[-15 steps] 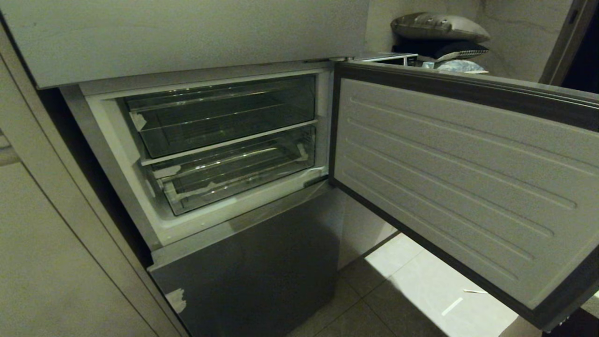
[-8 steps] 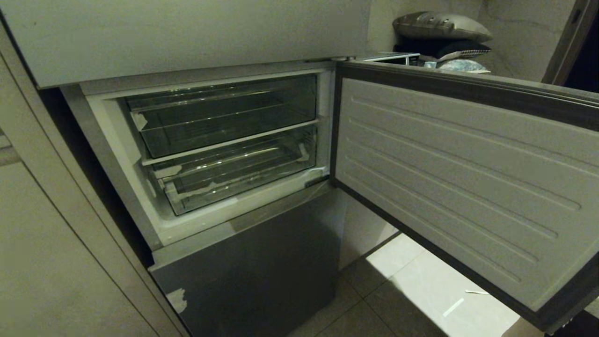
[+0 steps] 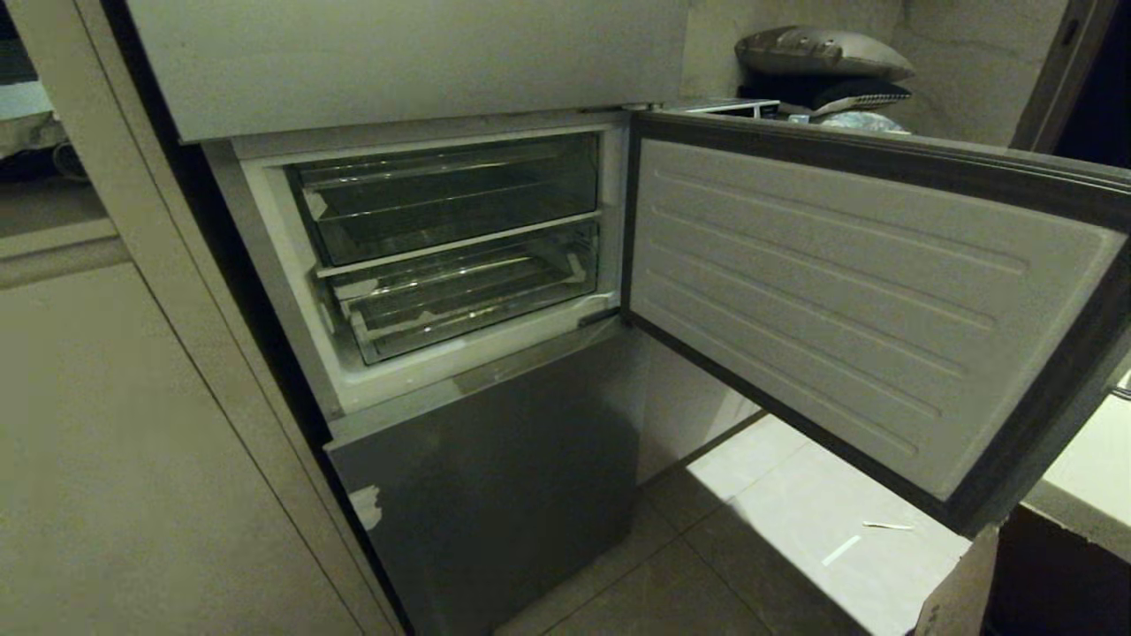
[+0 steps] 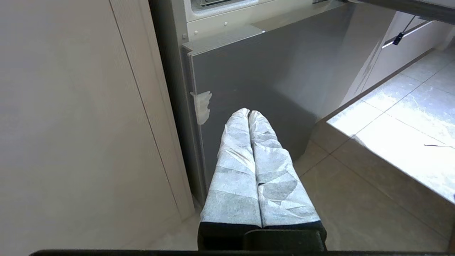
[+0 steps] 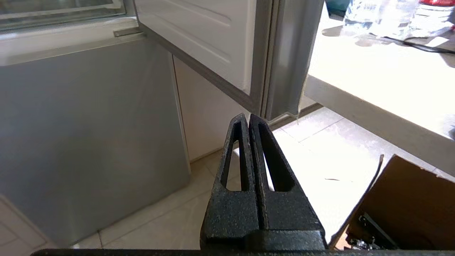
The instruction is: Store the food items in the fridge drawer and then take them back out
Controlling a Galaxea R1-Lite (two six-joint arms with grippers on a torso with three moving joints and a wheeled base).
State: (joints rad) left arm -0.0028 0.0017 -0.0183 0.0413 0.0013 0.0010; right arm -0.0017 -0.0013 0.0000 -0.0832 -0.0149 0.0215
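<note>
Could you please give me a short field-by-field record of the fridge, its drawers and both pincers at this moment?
fridge door: middle door swung open toward the robot's right
upper bin: clear bin pushed in, no food visible
fridge drawer: taped clear drawer below it, pushed in, no food visible
lower panel: grey door closed, tape scrap near its left edge
left pincer: paper-wrapped, shut, empty, low before the grey door
right pincer: black, shut, empty, below the open door's corner
food items: none in view
</note>
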